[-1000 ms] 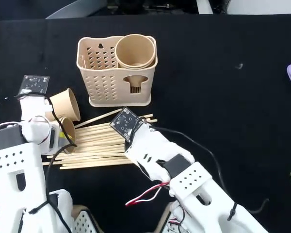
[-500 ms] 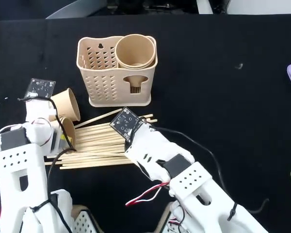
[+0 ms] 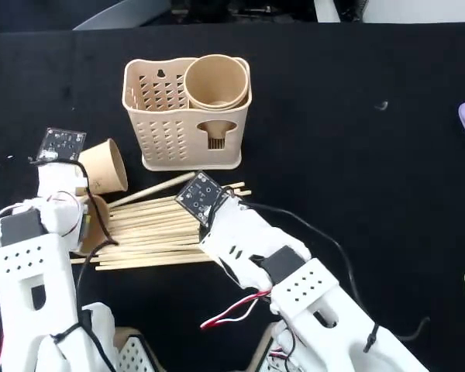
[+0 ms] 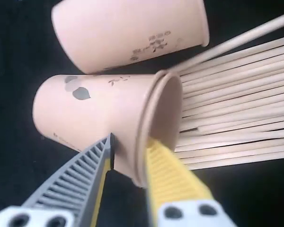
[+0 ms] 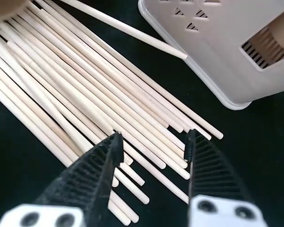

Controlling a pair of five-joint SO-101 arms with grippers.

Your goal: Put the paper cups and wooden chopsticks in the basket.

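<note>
Black cloth is seen covering the table (image 3: 356,155), and a beige slotted basket (image 3: 178,124) is stood on it beyond both arms. An upright cup (image 3: 217,81) is already seated in the basket's compartment on the right arm's side; the other compartment cannot be seen into fully. The wooden chopsticks (image 3: 159,229) are laid in a loose bundle on the cloth between the arms, in front of the basket, with one stray stick (image 5: 128,30) angled away from the rest and ended just beside the basket's base. Two paper cups are lain on their sides at the bundle's left end. The gripped cup (image 4: 99,118) is clamped at its rim by the left gripper (image 4: 128,161), one finger being pressed against the outer wall and the yellow finger (image 4: 173,177) being set at the mouth, which is turned toward the sticks. The loose cup (image 4: 128,28) is left just beside it, on the basket side, untouched by either arm. The right gripper (image 5: 151,142) is held over the near ends of the sticks with its jaws partly open and nothing between them
</note>
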